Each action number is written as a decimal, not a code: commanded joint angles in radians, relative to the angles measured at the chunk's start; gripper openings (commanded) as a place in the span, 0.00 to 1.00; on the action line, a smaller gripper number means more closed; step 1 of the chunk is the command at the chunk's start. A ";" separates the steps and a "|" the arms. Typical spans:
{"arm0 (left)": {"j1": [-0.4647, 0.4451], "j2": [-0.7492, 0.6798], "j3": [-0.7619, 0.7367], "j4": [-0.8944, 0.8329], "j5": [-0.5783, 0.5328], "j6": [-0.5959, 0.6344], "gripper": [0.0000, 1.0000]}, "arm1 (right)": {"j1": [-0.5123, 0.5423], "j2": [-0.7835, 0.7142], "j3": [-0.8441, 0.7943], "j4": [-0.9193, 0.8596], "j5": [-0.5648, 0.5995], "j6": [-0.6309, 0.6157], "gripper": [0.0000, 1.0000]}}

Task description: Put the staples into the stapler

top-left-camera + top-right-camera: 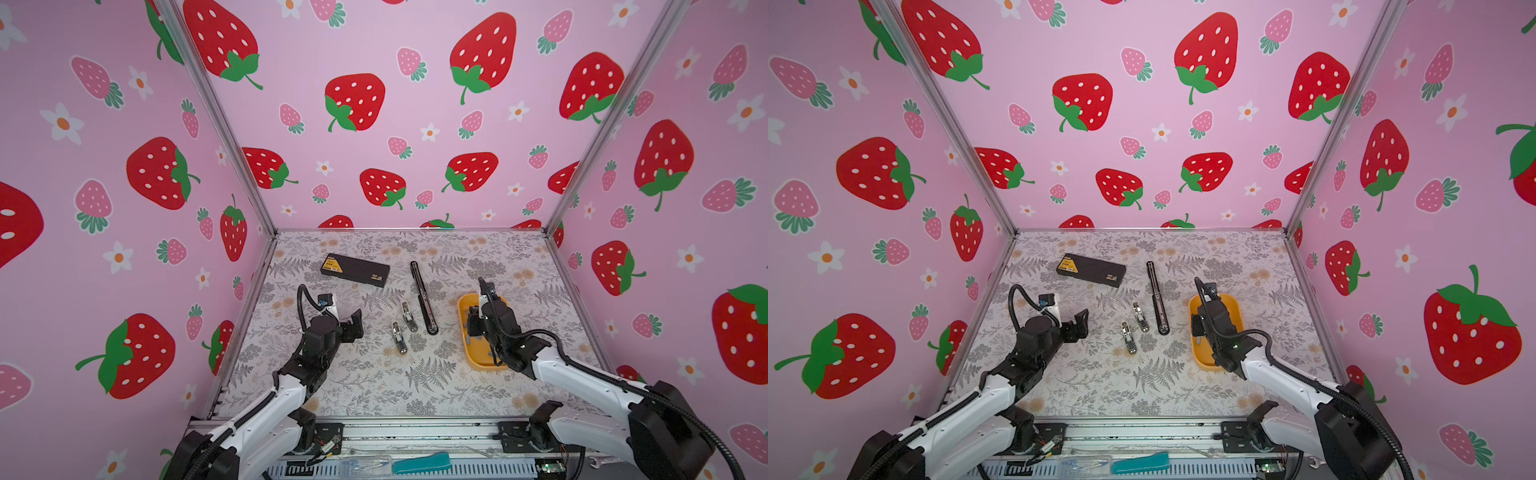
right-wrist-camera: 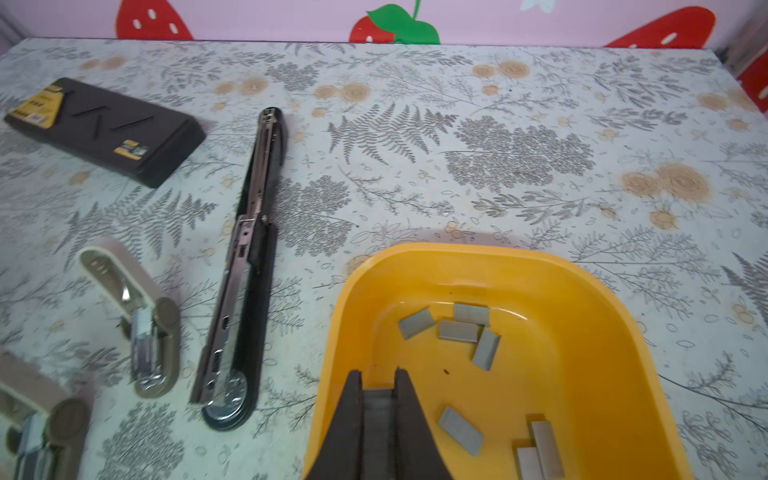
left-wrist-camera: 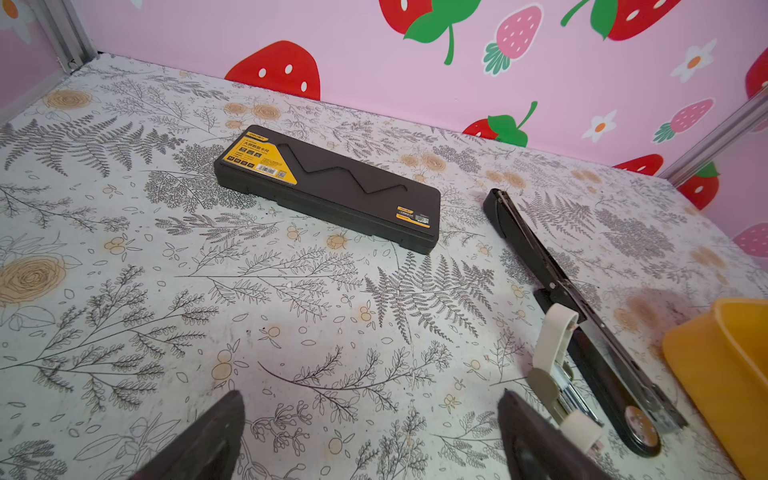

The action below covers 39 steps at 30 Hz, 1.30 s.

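Fingers (image 2: 353, 399) of the right gripper (image 2: 377, 376) are clenched on one short silver-grey metal staple strip (image 2: 377, 415), pinched between their tips inside the yellow plastic tray (image 2: 582, 286). Whether the strip has left the tray floor cannot be told. More loose grey staple strips (image 2: 457, 331) lie scattered on the tray floor, some touching one another.

The left gripper (image 3: 371, 397) hangs over the floral-patterned table (image 3: 124, 291), its dark fingers (image 3: 216, 432) spread wide with nothing between them and touching nothing. Between the two arms lie the long black stapler (image 2: 245, 266), folded open, and two small beige staplers (image 2: 141, 316). A flat black plastic case (image 3: 332, 191) rests farther back.
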 commanded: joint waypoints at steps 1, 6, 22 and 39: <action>0.003 -0.044 -0.042 -0.012 0.047 -0.021 0.99 | 0.068 -0.023 -0.002 0.050 0.021 -0.025 0.08; 0.003 -0.093 -0.087 0.040 0.090 -0.009 0.99 | 0.150 0.022 0.032 0.077 0.029 -0.008 0.07; 0.003 -0.084 -0.087 0.040 0.112 -0.010 0.99 | 0.186 0.280 0.139 0.215 -0.056 0.032 0.03; 0.003 -0.066 -0.079 0.040 0.113 -0.011 0.99 | 0.201 0.430 0.200 0.236 0.039 0.046 0.03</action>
